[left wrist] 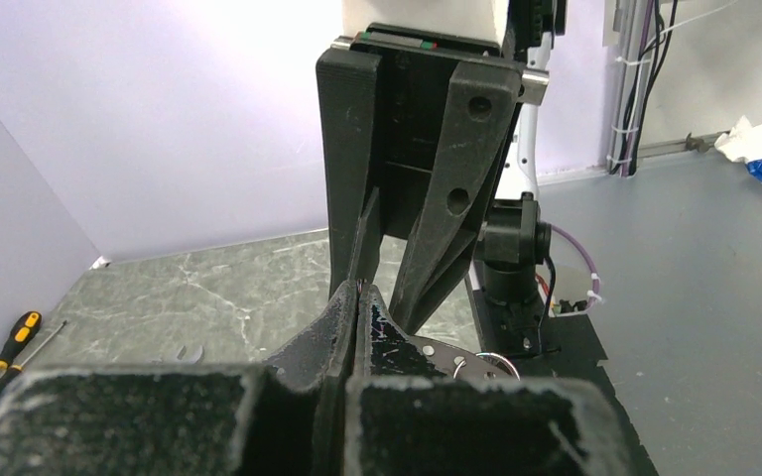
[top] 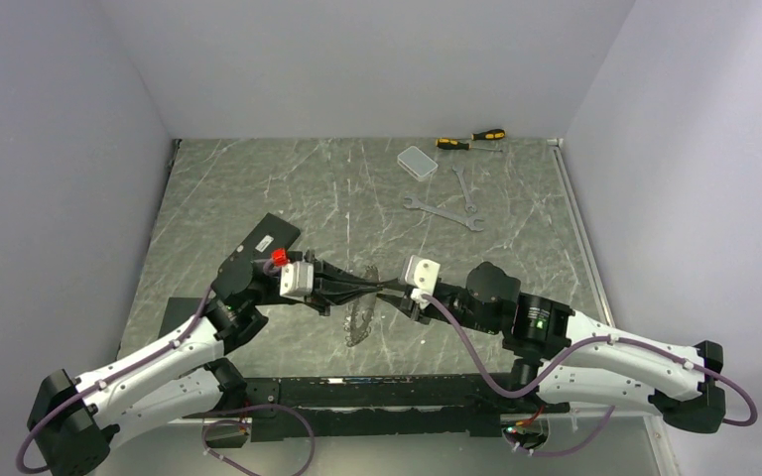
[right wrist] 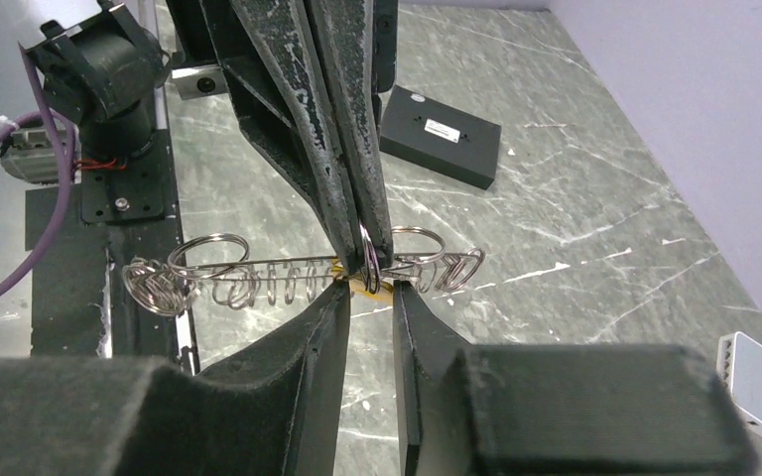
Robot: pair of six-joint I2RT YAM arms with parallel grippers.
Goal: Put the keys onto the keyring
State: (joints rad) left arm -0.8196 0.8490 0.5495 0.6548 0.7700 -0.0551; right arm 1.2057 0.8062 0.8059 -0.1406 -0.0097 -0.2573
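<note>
Looking through the right wrist cam, the keyring (right wrist: pixel 258 269) was a thin wire ring seen nearly edge-on, stretched sideways across the view. Small silver wire loops were strung along it in a row, clumped thicker at both ends, and 2 bigger round loops stood up above the wire. A bit of yellow-orange, the yellow key (right wrist: pixel 372 289), peeked out just under the wire.

The left gripper (right wrist: pixel 365 256) came in from the top of that view with its fingers pressed flat together, pinching the ring wire right of its middle. The right gripper (right wrist: pixel 371 297) sat just below, fingers a narrow gap apart, tips on either side of the yellow key. Honestly couldn't tell if the pads were actually squeezing it or only beside it.

From the top cam the ring was held up between the 2 gripper tips over the near middle of the table (top: pixel 258 188), tilted and looking like a toothed disc. It was well apart from the wrenches (top: pixel 446 210) and screwdrivers (top: pixel 471 139) on the far side, right of the middle.
</note>
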